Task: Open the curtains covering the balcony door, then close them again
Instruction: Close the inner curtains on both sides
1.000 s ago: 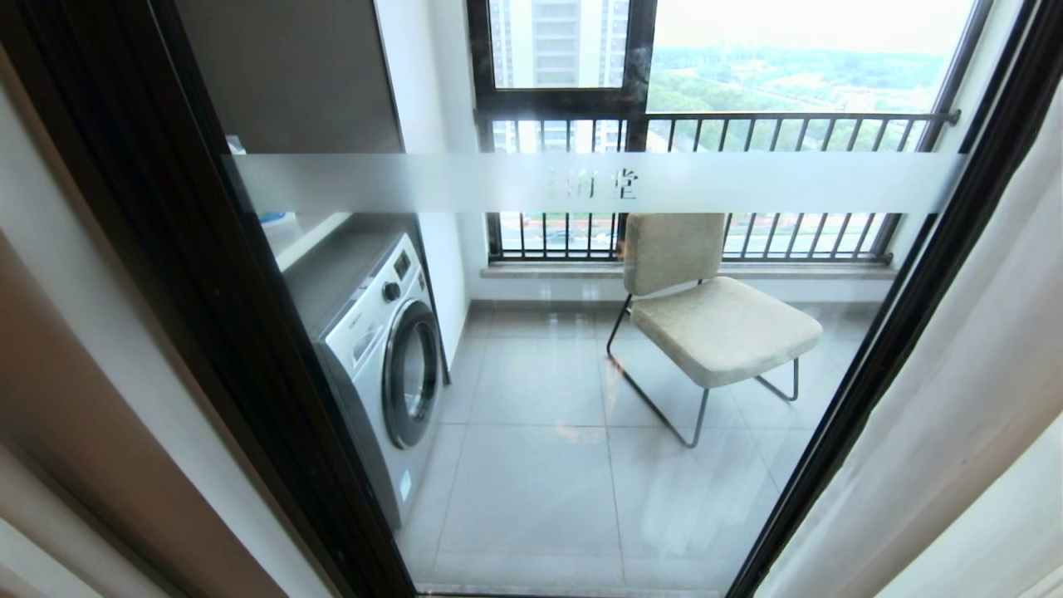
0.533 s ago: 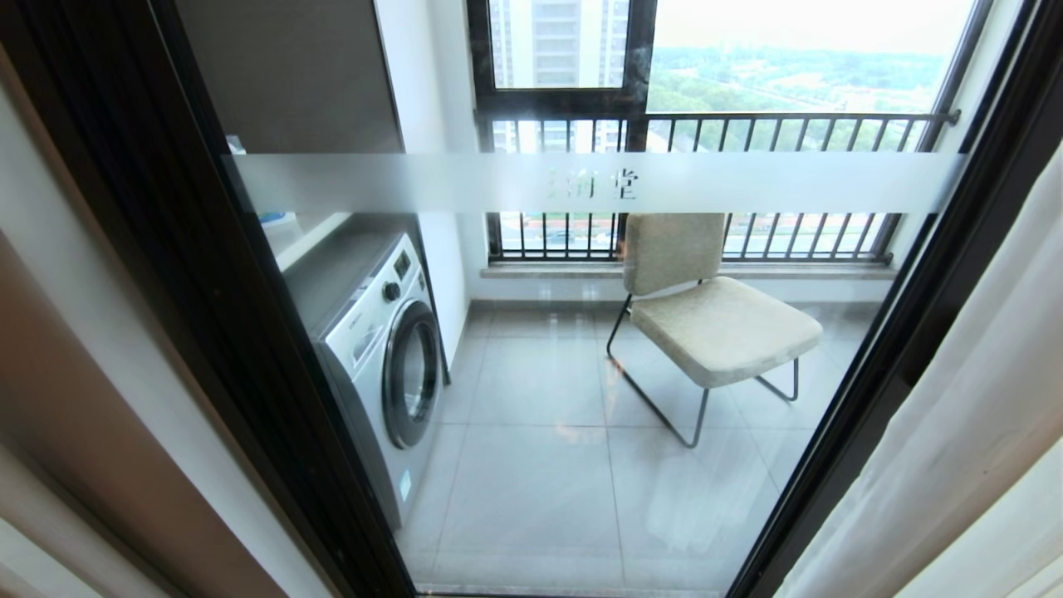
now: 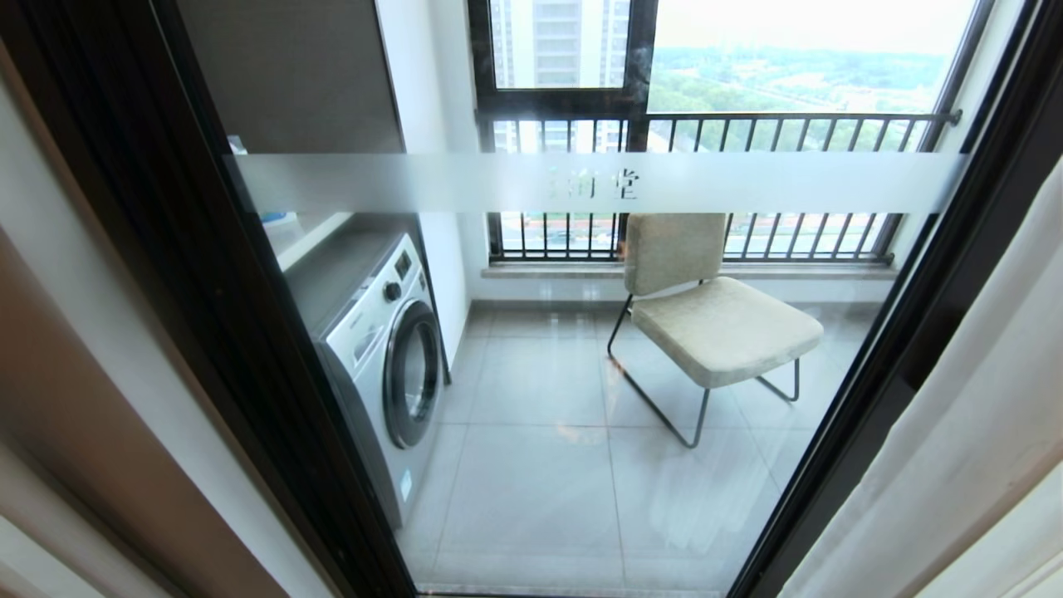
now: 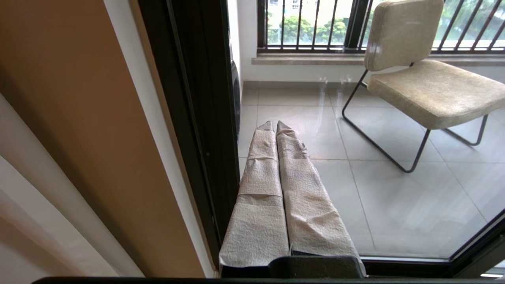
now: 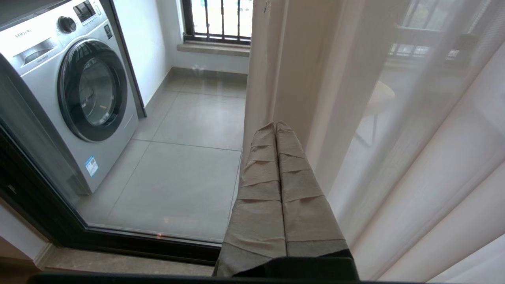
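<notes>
"SAMSUNG" stands on the washing machine (image 5: 75,90); the balcony door (image 3: 598,183) frosted band bears characters, the last reading "堂".

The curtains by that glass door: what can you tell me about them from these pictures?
The curtains hang in long soft pleats at the right side of the balcony door, leaving its glass uncovered. Two layers show: a thicker cream drape nearer the glass and a thin white sheer that lets the railing show through. In the head view they fill the right edge. The right hand, shut, points at the drape's edge; whether it touches is unclear.
</notes>
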Motion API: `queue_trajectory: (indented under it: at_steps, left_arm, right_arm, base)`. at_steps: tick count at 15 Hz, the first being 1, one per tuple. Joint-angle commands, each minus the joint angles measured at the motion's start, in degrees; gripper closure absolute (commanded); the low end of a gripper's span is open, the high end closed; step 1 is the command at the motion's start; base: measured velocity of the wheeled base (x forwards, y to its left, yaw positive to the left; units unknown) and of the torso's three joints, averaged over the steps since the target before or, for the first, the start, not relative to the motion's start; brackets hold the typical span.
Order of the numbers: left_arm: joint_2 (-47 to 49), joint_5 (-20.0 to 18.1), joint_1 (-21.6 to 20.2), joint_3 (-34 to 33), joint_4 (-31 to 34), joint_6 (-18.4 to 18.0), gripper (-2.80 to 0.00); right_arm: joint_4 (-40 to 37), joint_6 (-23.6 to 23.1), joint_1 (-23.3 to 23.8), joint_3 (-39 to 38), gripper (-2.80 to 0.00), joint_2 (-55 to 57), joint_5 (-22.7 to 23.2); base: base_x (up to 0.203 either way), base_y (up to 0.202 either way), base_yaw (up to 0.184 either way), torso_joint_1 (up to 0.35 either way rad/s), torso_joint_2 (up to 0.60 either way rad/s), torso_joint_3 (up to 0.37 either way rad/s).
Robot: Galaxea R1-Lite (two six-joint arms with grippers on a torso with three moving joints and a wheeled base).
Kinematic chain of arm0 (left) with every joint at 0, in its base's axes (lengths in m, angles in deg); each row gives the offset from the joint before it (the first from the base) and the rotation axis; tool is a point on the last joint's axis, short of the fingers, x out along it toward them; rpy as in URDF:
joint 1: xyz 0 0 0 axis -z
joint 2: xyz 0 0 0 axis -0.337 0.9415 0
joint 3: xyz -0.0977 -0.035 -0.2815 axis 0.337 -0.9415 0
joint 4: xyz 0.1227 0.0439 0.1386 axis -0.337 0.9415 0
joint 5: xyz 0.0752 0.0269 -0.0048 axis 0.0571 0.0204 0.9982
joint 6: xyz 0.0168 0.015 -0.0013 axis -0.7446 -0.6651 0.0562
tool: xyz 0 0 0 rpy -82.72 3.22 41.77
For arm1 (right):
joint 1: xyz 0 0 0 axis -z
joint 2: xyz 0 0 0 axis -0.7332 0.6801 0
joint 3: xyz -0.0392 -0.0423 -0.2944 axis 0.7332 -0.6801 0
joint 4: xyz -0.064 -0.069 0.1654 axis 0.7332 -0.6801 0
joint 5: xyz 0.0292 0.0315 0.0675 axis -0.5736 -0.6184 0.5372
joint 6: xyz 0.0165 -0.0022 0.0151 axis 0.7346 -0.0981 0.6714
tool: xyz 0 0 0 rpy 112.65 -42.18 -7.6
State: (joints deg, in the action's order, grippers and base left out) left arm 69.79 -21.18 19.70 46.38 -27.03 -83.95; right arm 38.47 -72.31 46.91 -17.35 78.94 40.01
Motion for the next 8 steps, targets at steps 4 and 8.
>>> queue_trajectory:
  at_steps: [4,8]
  left_arm:
    - [0.0,0.0,0.0,0.0,-0.1,0.0,0.0]
    - [0.0,0.0,0.0,0.0,0.0,0.0,0.0]
  right_arm:
    - [0.0,-0.1,0.0,0.0,0.0,0.0,0.0]
    - [0.0,-0.1,0.0,0.0,0.0,0.0,0.1]
  base:
    - [-0.004,0.074,-0.004,-0.002,0.0,0.0]
    - [0.0,0.19,0.0,0.005,0.0,0.001]
